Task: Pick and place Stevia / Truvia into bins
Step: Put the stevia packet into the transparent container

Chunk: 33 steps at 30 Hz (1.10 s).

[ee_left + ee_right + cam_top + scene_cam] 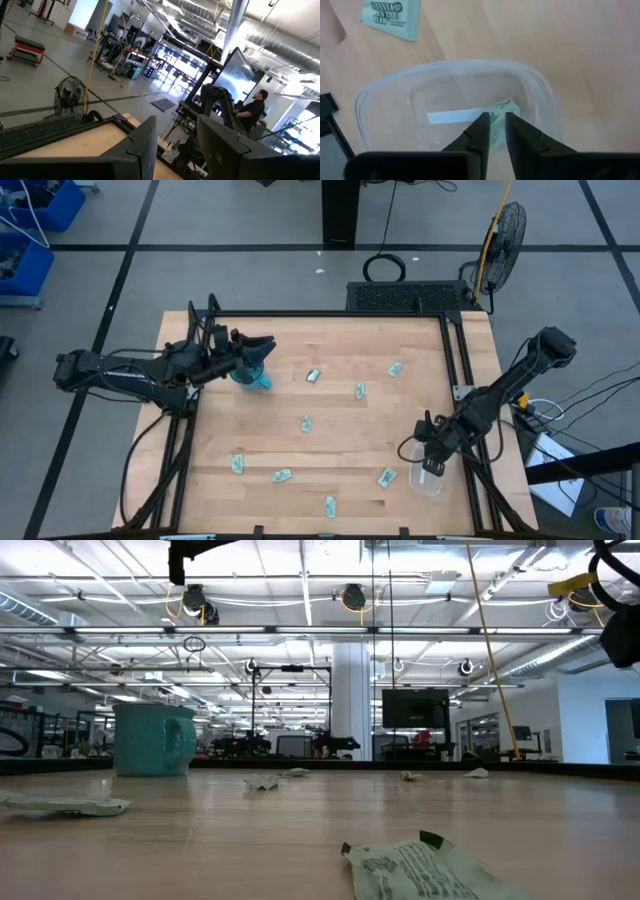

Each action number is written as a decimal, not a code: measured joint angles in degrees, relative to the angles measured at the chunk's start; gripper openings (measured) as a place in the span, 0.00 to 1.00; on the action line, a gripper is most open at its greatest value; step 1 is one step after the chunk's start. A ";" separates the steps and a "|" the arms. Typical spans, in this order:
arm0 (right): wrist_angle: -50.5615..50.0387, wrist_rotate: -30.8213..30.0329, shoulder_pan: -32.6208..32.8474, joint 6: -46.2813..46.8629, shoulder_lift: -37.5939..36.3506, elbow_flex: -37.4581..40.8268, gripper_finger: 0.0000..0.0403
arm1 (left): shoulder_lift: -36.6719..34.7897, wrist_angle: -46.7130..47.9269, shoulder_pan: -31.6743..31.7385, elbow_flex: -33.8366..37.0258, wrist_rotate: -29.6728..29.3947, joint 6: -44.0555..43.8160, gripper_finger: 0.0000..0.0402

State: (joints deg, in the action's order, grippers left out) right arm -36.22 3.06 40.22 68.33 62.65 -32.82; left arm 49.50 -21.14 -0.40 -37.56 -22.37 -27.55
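Note:
Several pale green sachets lie flat and scattered on the wooden table [330, 450], among them one [306, 423] near the middle and one [386, 476] left of the clear tub [425, 478]. The tub stands at the near right. My right gripper [432, 456] points down into it. In the right wrist view its fingertips [497, 119] stand narrowly apart just above a sachet [506, 107] that lies in the tub [395, 82]. My left gripper [262, 346] hovers open at the far left above the teal mug [250, 373]. Nothing is between its fingers [175, 127]. My right gripper comes down from above into the tub, its fingertips [482, 122] at one end of the sachet [509, 106] inside. The fingers hide the spot, so I cannot tell whether they touch the sachet. The sachet lies on the tub's floor.
The teal mug [152, 740] stands upright on the table at the far left. Black frame rails [455, 370] run along the table's sides. A sachet [390, 17] lies on the wood just outside the tub. A person [252, 107] stands beyond the table.

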 joint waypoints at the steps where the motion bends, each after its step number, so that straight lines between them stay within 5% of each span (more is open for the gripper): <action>1: 0.24 0.09 -0.13 0.00 -0.04 0.00 0.16 | 0.00 -0.03 0.00 0.00 0.00 0.00 0.36; 13: 3.92 9.87 -5.54 -5.41 -9.10 -5.77 0.15 | 0.00 -0.16 0.00 0.00 -0.07 -1.67 0.36; 17: 5.07 3.42 -9.04 -9.13 -13.10 -7.83 0.14 | 0.00 -0.16 0.00 0.00 1.06 -3.93 0.36; 20: 10.14 -6.91 -11.83 -17.13 -15.07 -7.85 0.15 | 0.00 -0.16 -0.16 0.00 4.90 -3.99 0.36; 23: 24.72 -21.18 -15.25 -30.19 -15.01 -6.42 0.17 | 0.00 0.09 -0.90 -0.16 7.08 -1.63 0.36; 26: 50.63 -29.02 -20.52 -49.50 -13.06 -3.40 0.20 | 0.06 1.52 -1.88 -2.37 7.34 2.16 0.36; 30: 79.46 -23.20 -29.06 -65.91 -9.72 -2.33 0.23 | 0.01 11.85 -2.84 -9.85 7.32 8.00 0.36; 33: 81.10 -16.40 -33.94 -69.55 -9.34 -6.02 0.25 | 0.20 29.31 -3.74 -19.26 7.35 9.69 0.36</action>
State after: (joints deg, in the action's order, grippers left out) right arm 44.88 -13.34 6.27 -1.22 53.31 -38.84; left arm 49.70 8.17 -4.14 -56.82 -15.02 -17.86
